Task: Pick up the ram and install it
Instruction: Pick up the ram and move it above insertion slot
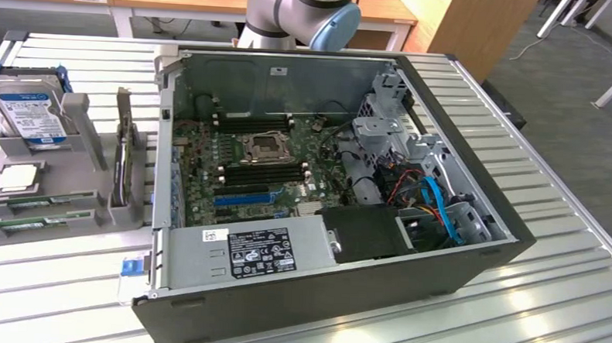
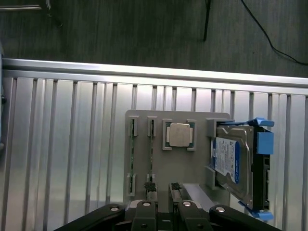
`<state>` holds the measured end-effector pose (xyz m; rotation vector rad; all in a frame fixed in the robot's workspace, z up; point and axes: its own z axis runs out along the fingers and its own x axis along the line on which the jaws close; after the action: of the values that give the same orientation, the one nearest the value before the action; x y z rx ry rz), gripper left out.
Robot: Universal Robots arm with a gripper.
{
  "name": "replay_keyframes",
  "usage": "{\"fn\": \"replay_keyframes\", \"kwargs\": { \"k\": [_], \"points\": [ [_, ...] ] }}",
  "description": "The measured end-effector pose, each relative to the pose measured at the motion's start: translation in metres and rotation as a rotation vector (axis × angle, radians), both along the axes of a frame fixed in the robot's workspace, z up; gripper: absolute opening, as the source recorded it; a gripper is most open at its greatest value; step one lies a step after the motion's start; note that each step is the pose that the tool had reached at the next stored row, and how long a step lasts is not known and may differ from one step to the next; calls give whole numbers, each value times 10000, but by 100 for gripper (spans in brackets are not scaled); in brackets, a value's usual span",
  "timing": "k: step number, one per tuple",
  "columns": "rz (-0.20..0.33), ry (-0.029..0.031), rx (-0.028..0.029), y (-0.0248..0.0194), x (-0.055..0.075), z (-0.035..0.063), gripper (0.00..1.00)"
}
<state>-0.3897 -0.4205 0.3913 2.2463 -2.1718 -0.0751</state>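
Two rams stand on edge in a grey holder [image 2: 168,166]: thin green sticks, one [image 2: 151,154] beside the other [image 2: 132,156]. In the exterior view they lie at the holder's near end [image 1: 36,201] [image 1: 22,224], at that view's left. My gripper [image 2: 162,191] hangs above the holder's edge, open, with nothing between its black fingertips [image 2: 149,186]. One fingertip lines up with the end of the nearer ram, but they do not touch. The open computer case [image 1: 331,304] shows its motherboard [image 1: 250,165], with long memory slots [image 1: 265,170] beside the processor socket [image 1: 261,146].
The holder also carries a silver processor chip [image 2: 179,134], a hard drive [image 2: 231,161] in a blue bracket and a tall grey expansion card [image 1: 126,164]. Everything stands on a slatted metal table [image 1: 561,260]. The arm's base [image 1: 297,16] rises behind the case. A power supply [image 1: 251,250] fills the case's near side.
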Motion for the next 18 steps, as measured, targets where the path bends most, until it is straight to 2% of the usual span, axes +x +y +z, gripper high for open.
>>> {"fn": "replay_keyframes", "kwargs": {
  "k": [6,7,18],
  "points": [
    [0,1,-1,-56,-2,0,24],
    [0,0,0,-140,-5,0,24],
    [0,-9,1,-140,-5,-23,24]
  ]
}}
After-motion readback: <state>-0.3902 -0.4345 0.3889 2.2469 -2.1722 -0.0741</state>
